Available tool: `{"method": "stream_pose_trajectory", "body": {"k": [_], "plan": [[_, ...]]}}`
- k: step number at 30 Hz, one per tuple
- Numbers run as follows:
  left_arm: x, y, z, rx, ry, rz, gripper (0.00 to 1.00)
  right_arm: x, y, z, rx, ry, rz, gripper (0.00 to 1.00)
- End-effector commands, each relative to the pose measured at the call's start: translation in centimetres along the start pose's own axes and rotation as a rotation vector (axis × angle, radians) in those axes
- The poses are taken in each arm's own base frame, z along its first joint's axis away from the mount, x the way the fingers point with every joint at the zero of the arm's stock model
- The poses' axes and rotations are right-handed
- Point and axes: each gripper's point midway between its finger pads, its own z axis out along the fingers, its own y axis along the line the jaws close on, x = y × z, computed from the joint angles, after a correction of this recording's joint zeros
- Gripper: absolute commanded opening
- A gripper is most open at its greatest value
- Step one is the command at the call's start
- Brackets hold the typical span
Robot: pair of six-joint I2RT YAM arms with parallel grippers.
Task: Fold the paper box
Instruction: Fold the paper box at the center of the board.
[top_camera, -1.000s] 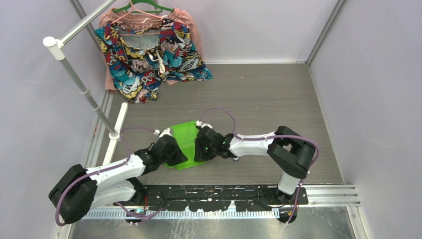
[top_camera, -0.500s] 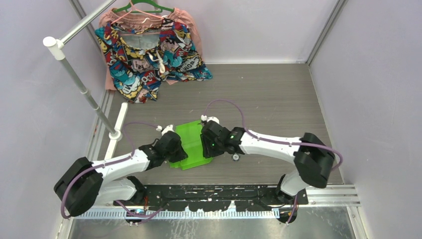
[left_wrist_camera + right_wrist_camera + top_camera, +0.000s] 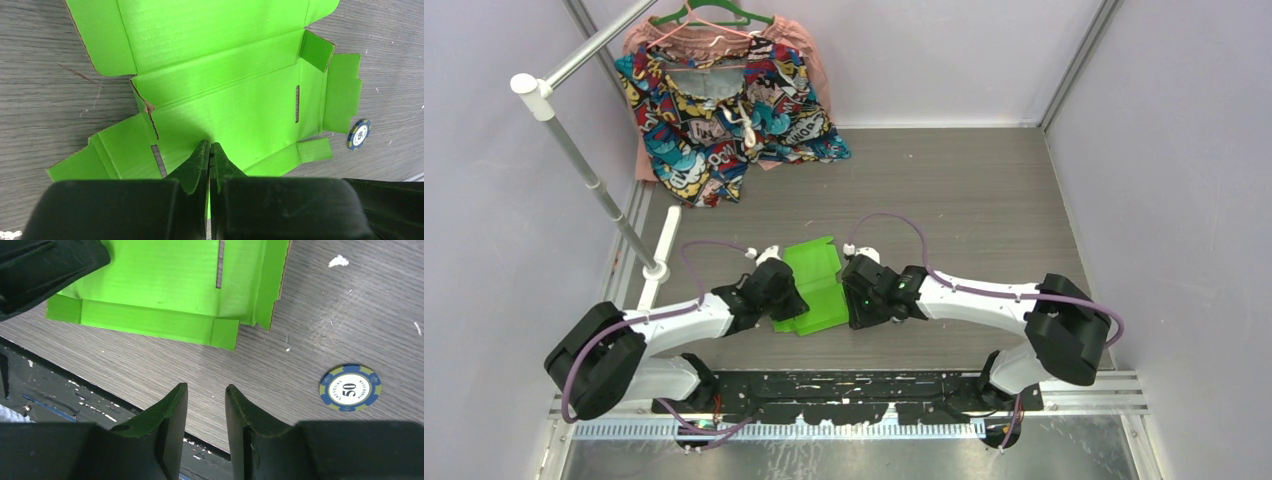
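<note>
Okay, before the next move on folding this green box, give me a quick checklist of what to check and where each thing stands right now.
1. Is the paper box spread open on the table, with its flaps reachable? Ok.
2. Is the left hand shut, with its tips at the card's near panel? Ok.
3. Is the left hand really pinning or pinching the card? Cannot tell.
4. Is the right hand open and empty? Ok.
5. Is the right hand lined up on a flap? Not ok: it is over bare table beside the card's corner.
6. Is the poker chip clear of the card? Ok, though it lies close to the side flaps.
</note>
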Motion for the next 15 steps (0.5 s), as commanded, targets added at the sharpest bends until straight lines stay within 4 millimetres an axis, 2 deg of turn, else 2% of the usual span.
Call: {"method": "stream_pose_trajectory", "body": {"k": [1,15], "plan": [[0.3,0.7,0.2,-0.032,0.01,0.029,0.0,-0.6,-0.1,0.4,0.008,-0.028,0.03,0.39],[0.6,0.8,0.5,-0.035,0.024,0.028,0.0,-3.1,-1.2,2.1,0.031,-0.065,0.067,0.38]]}}
